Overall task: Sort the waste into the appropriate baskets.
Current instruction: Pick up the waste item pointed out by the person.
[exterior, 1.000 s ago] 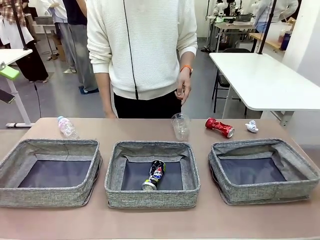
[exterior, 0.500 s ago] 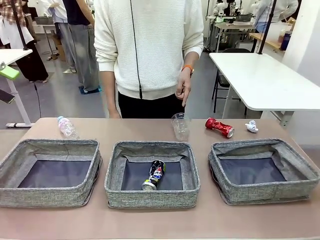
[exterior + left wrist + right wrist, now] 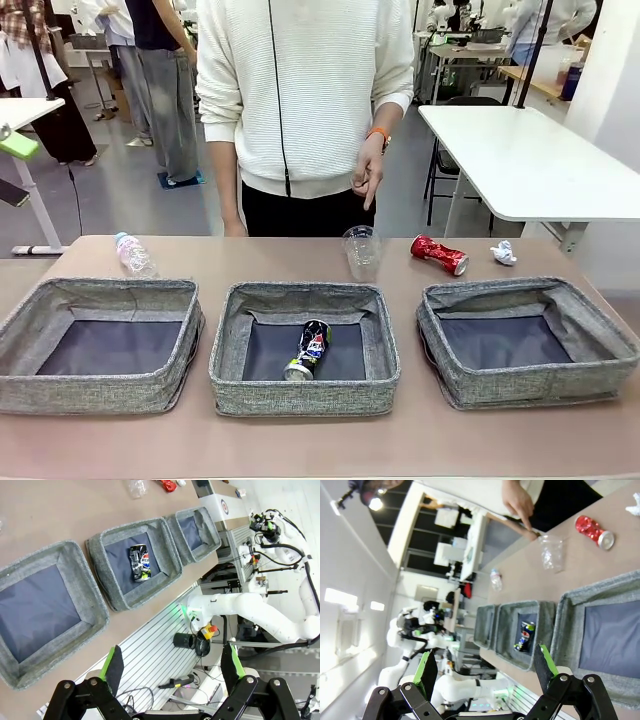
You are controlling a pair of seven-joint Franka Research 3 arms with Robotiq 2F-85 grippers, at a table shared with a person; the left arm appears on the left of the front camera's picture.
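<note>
Three grey woven baskets stand in a row: left (image 3: 30, 330), middle (image 3: 228, 345), right (image 3: 600, 335). A dark printed can (image 3: 309, 349) lies in the middle basket (image 3: 107, 562), seen too as the can (image 3: 139, 563) and the can (image 3: 524, 636). Behind the baskets stand a clear cup (image 3: 361, 252), a crushed red can (image 3: 438, 254), a white paper ball (image 3: 504, 253) and a clear bottle (image 3: 133, 254). My left gripper (image 3: 172, 666) hangs open off the table's near edge. My right gripper (image 3: 485, 669) is open off the table's near edge, holding nothing.
A person in a white sweater (image 3: 300, 90) stands at the far edge, one hand (image 3: 367, 180) hanging above the cup. A white table (image 3: 530, 160) stands at the back right. Bare tabletop (image 3: 300, 440) runs in front of the baskets.
The person has shifted slightly to the right. The waste, the baskets and both grippers have stayed put.
</note>
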